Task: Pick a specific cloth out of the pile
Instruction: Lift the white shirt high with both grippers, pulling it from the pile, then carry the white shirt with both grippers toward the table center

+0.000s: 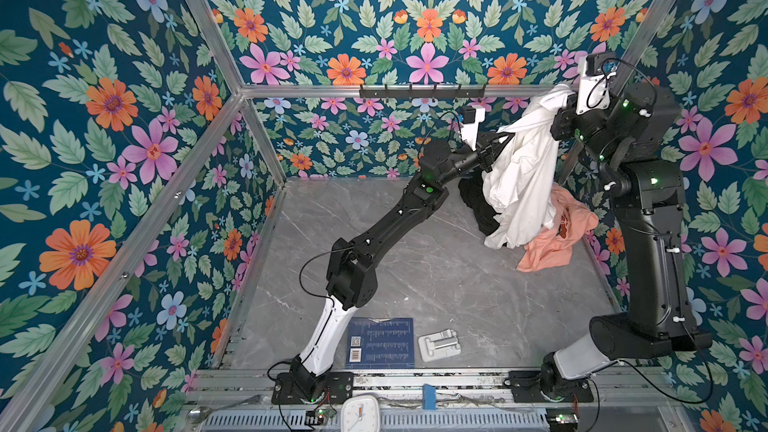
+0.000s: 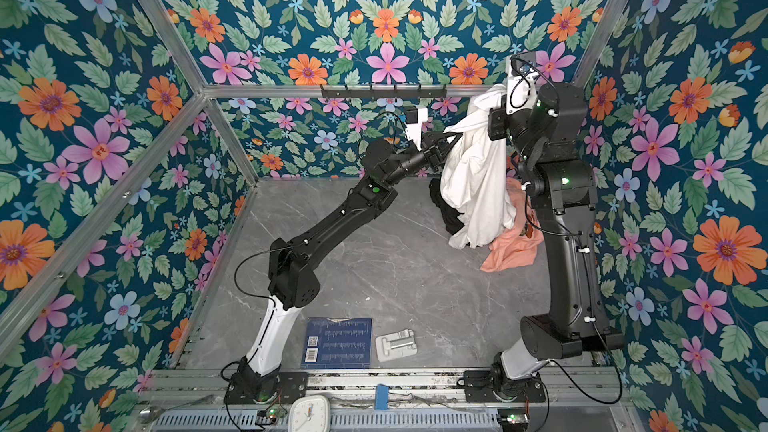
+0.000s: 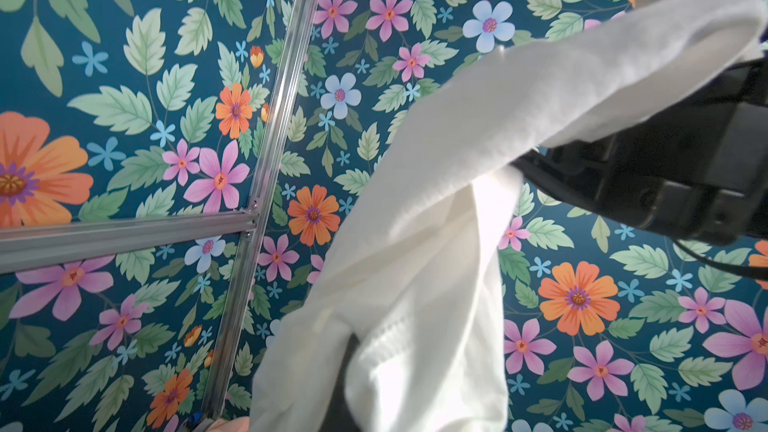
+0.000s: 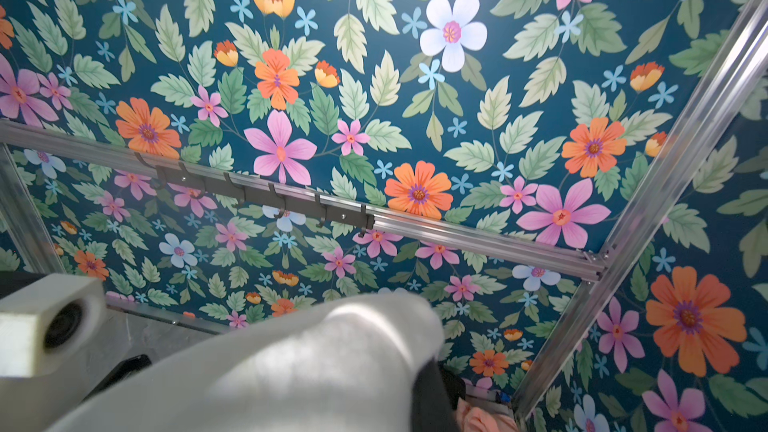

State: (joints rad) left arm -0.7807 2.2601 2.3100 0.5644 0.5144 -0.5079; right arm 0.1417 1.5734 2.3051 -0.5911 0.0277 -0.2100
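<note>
- Floral-papered walls (image 1: 124, 118) on aluminium framing enclose the cell; a grey marble-pattern surface (image 1: 374, 222) forms its base.
- Cloth (image 1: 521, 172): plain white, raised in the far right corner. It is strung between two grip points, judged to lift it clear of the pile (image 1: 575, 222). Whether its lowest fold touches the garments below cannot be told.
- Peach-orange shirt (image 1: 548, 247) and black garment (image 1: 478, 201) lie on the surface, partly hidden behind the hanging cloth.
- Right pincer (image 1: 568, 96): the higher one, jaws together, clamped on the cloth's top bunch; fabric covers the fingertips.
- Left pincer (image 1: 494, 144): lower, clamped on a side fold.
- Both wrist views show white folds and part of the other arm against the wallpaper.
- Blue booklet (image 1: 382, 342) lies near the front rail, well apart.
</note>
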